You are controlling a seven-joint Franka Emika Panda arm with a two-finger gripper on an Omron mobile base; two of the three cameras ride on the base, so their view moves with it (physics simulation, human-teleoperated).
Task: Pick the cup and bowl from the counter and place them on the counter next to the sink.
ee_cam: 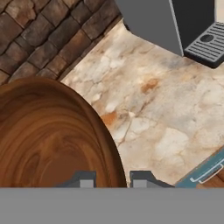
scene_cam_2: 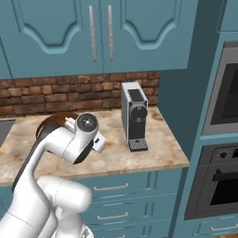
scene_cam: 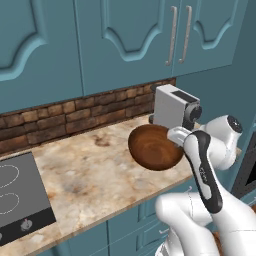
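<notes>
Bowl is gripped by its rim in my gripper, lifted above the counter left of the coffee machine. Next I'd carry it to the sink.

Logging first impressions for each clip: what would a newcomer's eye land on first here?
The dark reddish-brown bowl, tilted and lifted above the counter, with the claw pinching its rim, one fingertip inside and one outside. Next, the grey coffee machine against the brick wall, to the bowl's right in the right base view. A stovetop lies at the counter's left end.
</notes>
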